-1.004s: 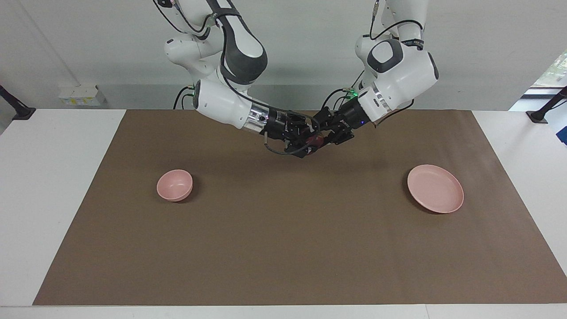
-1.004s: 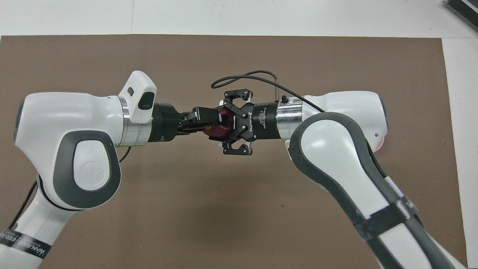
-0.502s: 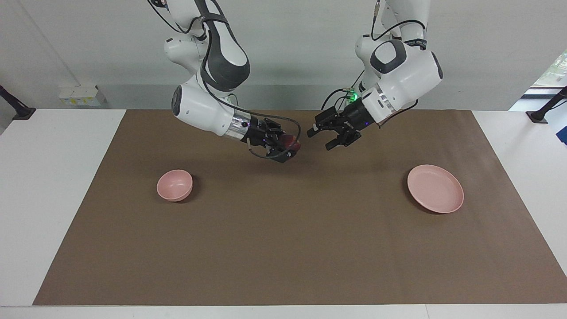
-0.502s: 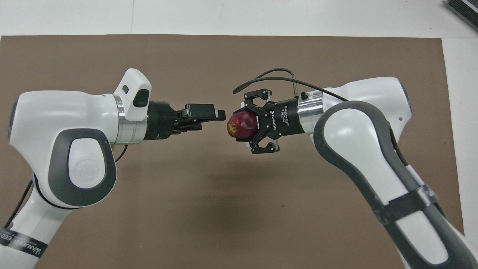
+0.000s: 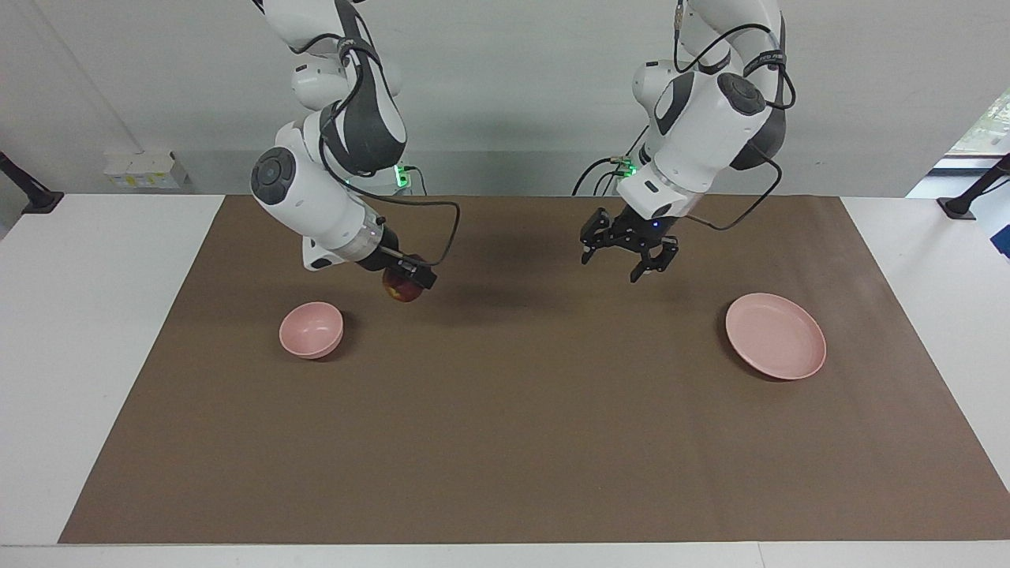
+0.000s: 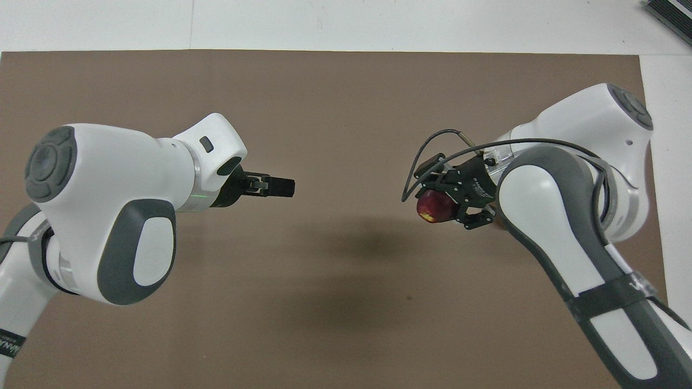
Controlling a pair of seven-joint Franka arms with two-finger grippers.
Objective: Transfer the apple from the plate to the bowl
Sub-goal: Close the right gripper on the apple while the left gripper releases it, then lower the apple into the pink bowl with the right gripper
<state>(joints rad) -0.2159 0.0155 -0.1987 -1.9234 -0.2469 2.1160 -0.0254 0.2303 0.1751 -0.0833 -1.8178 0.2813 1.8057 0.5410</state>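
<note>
A: Handover done. Right hand (image 5: 404, 285) has closed on the apple (image 5: 401, 289) and swung off toward the bowl (image 5: 312, 330), which sits below it, just to one side.

B: Left hand (image 5: 629, 254)?

A: Jaws wide, empty, pulled back. Plate (image 5: 776, 335) bare. Only the drop into the bowl remains.

We see a white desk (image 5: 95, 331) with a brown mat (image 5: 521, 426) filling the frame's middle. A small white box (image 5: 139, 170) sits at upper left; black clamps (image 5: 966, 201) stand at both upper edges.
</note>
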